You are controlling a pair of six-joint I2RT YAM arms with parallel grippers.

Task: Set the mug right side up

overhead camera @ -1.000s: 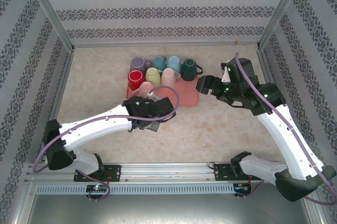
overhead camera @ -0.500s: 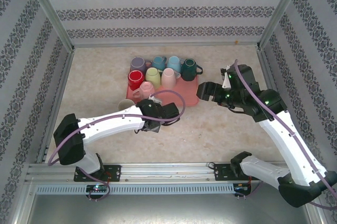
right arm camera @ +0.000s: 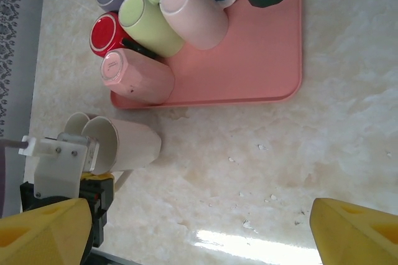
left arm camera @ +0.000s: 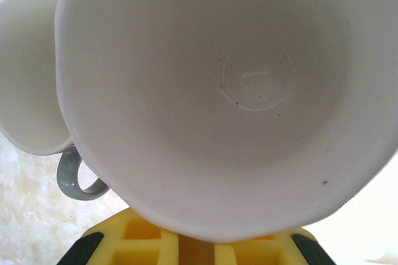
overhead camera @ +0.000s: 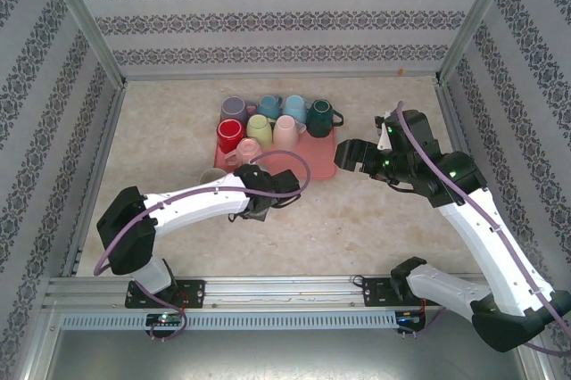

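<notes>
Patterned walls close round a pale marbled desk [overhead camera: 375, 219]. Just off the near-left corner of the pink tray [right arm camera: 261, 60], the left gripper [overhead camera: 257, 206] has its jaws closed tight. Going by the right wrist view they pinch the rim wall of the cream mug [right arm camera: 132, 145], though in the left wrist view the fingertips are hidden behind that rim. The mug is nearly upright, its mouth turned straight at the left wrist camera so that its white inside and round bottom show. Whether it rests on the desk or hangs just above it I cannot tell.

The turn looks nearly done: the mug has its mouth up and its base down. What is left is to stand it on the desk and let go.

Just beside it on the far-left side lies a second pale mug [right arm camera: 74, 123], touching or not I cannot say. Coloured mugs [right arm camera: 149, 25] crowd the tray's far half. The right gripper [right arm camera: 199, 232] hovers near the tray's right end, jaws spread wide with nothing between them
</notes>
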